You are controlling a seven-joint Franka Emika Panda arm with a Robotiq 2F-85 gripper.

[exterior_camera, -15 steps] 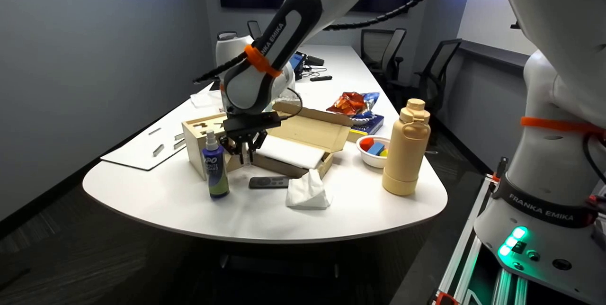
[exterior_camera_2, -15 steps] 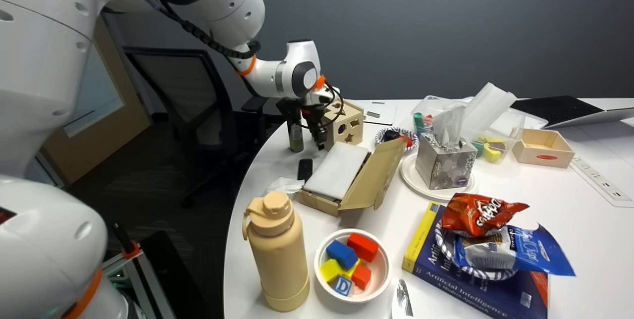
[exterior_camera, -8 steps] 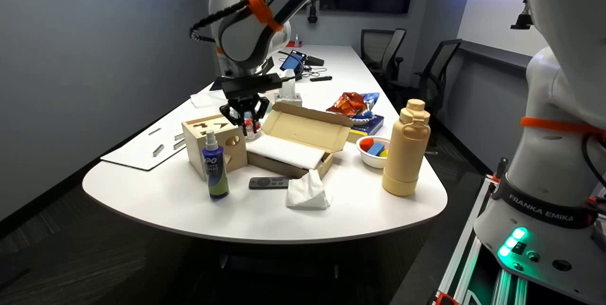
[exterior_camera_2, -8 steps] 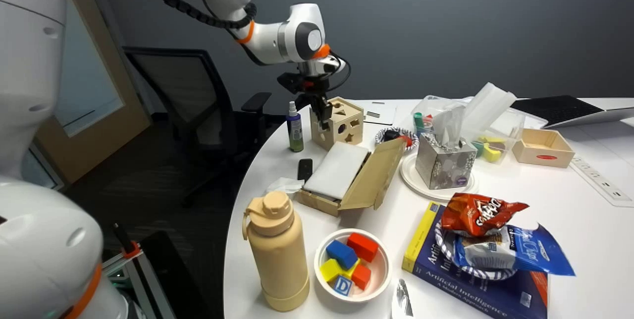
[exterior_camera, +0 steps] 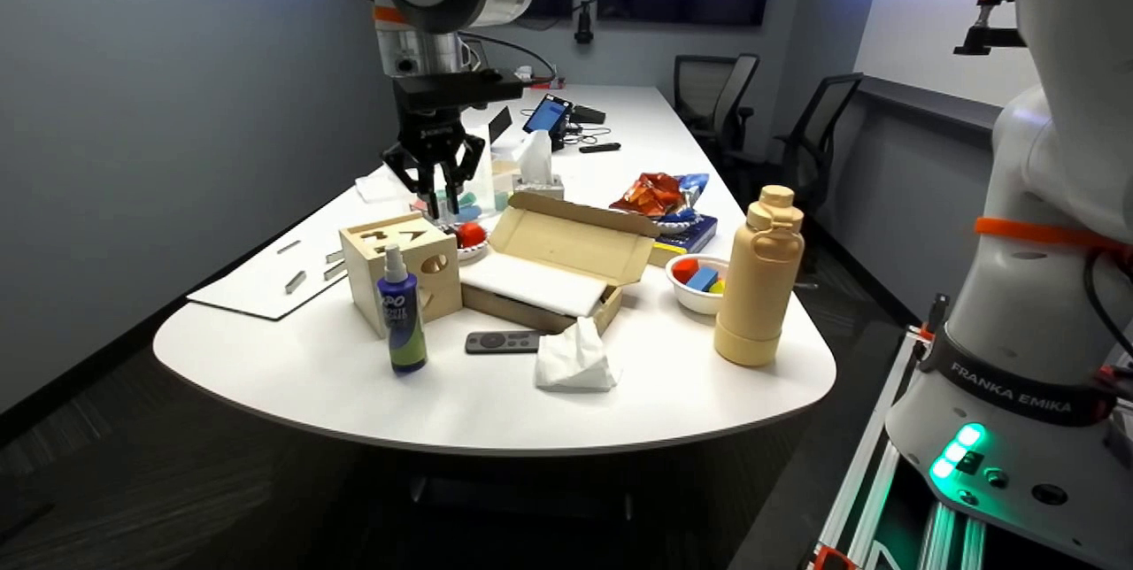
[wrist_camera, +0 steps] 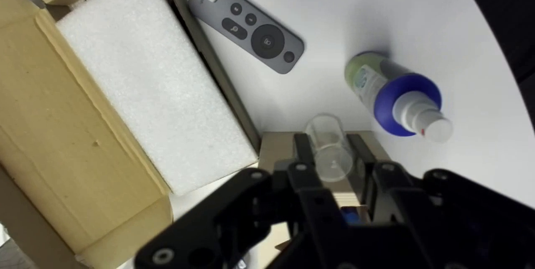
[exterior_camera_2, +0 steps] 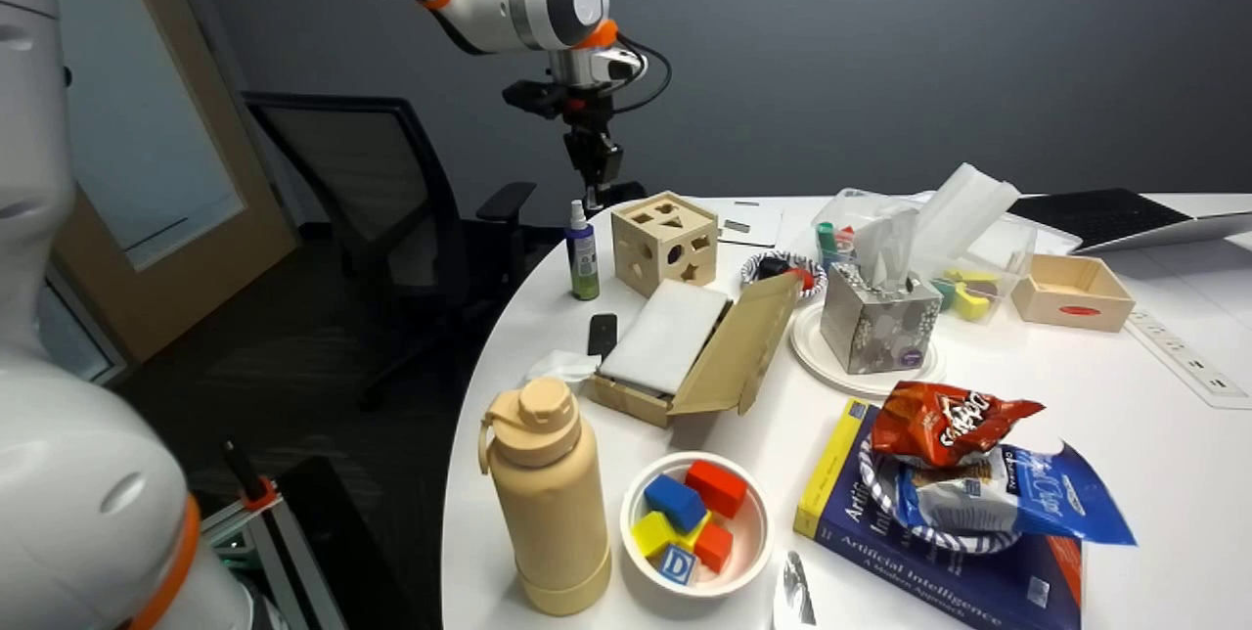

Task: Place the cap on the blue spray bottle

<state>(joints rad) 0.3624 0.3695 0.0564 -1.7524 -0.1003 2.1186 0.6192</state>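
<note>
At near left of the tabletop (exterior_camera: 496, 411), in an exterior view: blue spray bottle (exterior_camera: 404, 322), upright, nozzle (exterior_camera: 395, 264) bare. Clear cap (wrist_camera: 333, 165): clamped in the end effector (wrist_camera: 329, 141). Grasp apparently done; alignment, seating outstanding.

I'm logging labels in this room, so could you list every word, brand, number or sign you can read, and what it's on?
"FRANKA EMIKA": robot base
"PO" and "WHITE": blue spray bottle, rest blurred
"Artificial Intelligence A Modern Approach": blue book's spine
"D": lettered block
Magnifying-glass sign: on the remote; other button marks too small
Red snack bag, blue snack bag: print too blurred
Tissue box: label too small
</note>
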